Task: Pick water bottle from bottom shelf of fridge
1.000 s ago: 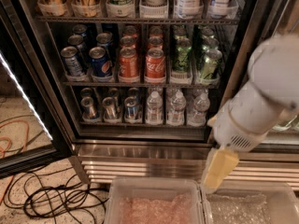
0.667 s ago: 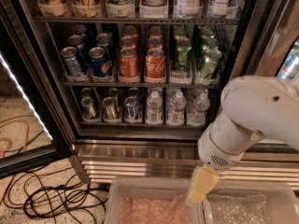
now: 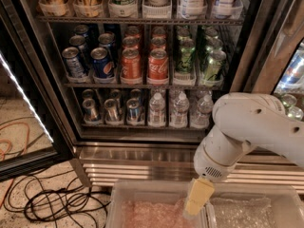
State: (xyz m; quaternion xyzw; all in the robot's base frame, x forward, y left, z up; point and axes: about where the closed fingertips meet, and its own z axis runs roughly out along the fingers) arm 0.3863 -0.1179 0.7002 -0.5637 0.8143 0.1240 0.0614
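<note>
Arm (image 3: 247, 127) bent; gripper (image 3: 198, 199) down over bin (image 3: 142, 188)

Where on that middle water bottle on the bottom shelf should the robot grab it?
Grip the water bottle around its ribbed body, coming straight in from the front. It stands upright, the rack above crowds its cap, and neighbours stand close on both sides. The gripper hangs low before the fridge, over the clear bins.

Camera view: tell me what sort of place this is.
Probably a break room or kitchenette: an open drinks fridge stocked with soda cans and water bottles, loose cables on the floor. The gripper hangs over a plastic bin.
</note>
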